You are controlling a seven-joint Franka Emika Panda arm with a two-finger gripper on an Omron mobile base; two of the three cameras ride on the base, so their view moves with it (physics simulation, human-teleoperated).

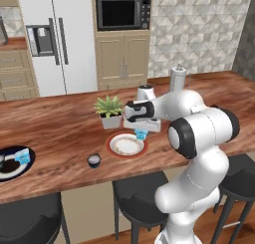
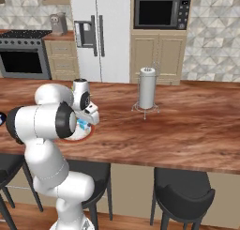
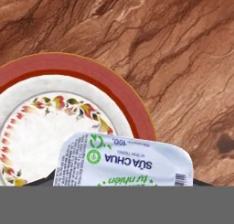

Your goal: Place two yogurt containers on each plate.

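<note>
One light blue yogurt cup [image 1: 142,134] hangs over the red-rimmed plate [image 1: 126,145]; another [image 1: 22,156] lies on the navy plate [image 1: 15,163].

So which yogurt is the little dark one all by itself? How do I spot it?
Find the long wooden counter, then the red-rimmed plate near its middle. Just left of that plate, toward the stools, sits the dark round yogurt cup, alone on bare wood. The other cups are on the navy plate or at the gripper.
</note>
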